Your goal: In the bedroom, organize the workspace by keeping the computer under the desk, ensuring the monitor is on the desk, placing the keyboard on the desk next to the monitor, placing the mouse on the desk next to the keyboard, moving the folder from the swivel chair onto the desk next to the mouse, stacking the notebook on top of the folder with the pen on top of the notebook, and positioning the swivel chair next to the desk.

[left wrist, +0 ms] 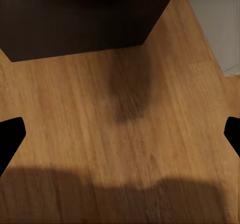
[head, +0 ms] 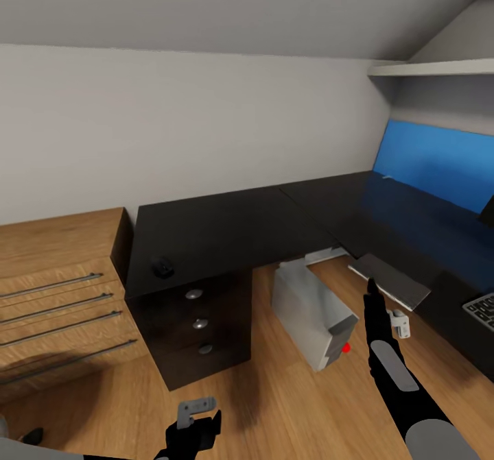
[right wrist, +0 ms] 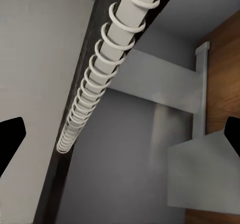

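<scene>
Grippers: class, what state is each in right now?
Left gripper: open, empty.
Right gripper: open, at the notebook, not gripping it.

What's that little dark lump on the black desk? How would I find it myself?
Start at the L-shaped black desk and follow its top to the end beside the light-wood dresser. Near the front edge there, above the drawers with round silver knobs, lies the mouse: small, rounded, alone on that stretch, unlike the flat keyboard far right.

Head view — high, looking down over the desk. Left wrist view faces the floor closely; right wrist view — close under the desk edge.
</scene>
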